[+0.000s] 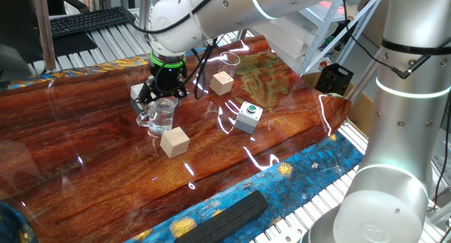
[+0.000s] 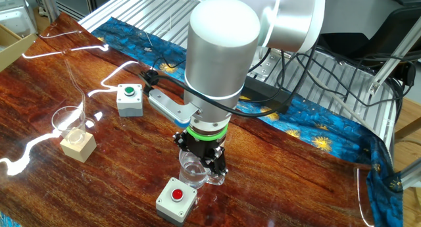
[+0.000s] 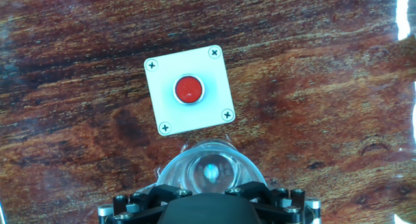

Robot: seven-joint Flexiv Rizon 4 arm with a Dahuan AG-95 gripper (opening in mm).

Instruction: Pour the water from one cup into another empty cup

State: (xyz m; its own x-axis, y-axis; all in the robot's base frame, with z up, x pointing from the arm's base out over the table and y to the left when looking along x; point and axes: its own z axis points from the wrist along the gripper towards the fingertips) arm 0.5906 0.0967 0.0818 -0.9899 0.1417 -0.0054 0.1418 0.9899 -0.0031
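The hand (image 2: 202,162) stands straight down over the glass mug (image 2: 195,174), its fingers reaching to the mug's rim, and the mug sits upright on the bench (image 2: 289,181). From the hand view the mug's round mouth lies directly under the fingers, and the fingers are spread, not pinching the glass. The vertical approach makes sense: it can grip the mug near the top so that a turn of the wrist can tip it for pouring.

The mug rests toward the middle of the bench, just beside the red push-button box (image 2: 176,200), close but seemingly not touching. Clear water can be seen in it.

The smaller clear cup (image 2: 68,120) stands well apart, nearer the far corner by the keyboard side in one fixed view, on top of a wooden cube (image 2: 78,145). That gap means the mug must be lifted and carried across before tipping. The green push-button box (image 2: 129,99) and another wooden cube (image 1: 175,141) lie between or near the route, so the carry likely needs height to pass them.
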